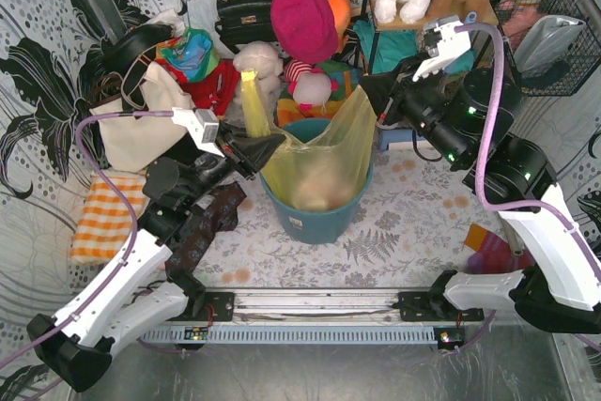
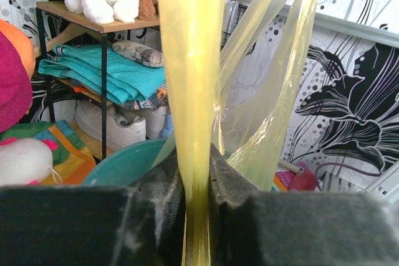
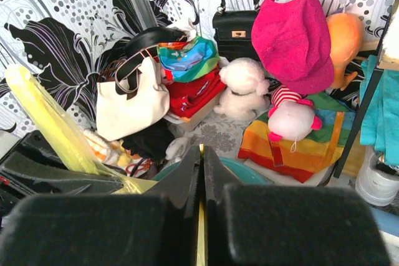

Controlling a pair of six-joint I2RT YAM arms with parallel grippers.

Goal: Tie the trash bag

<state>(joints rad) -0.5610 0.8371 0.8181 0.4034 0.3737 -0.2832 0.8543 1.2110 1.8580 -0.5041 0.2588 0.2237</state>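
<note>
Grippers first: your left gripper (image 2: 196,182) is clamped on one twisted ear of the trash bag (image 1: 319,152), and the yellow strip runs straight between its pads. Your right gripper (image 3: 201,166) is pressed together on the other ear, with only a sliver of yellow showing. Both ears are held high and apart, which I judge gives slack for crossing them into a knot. Only the top view shows the bag's body seated in the teal bucket (image 1: 324,224). The left wrist view shows the far ear's stretched film.
</note>
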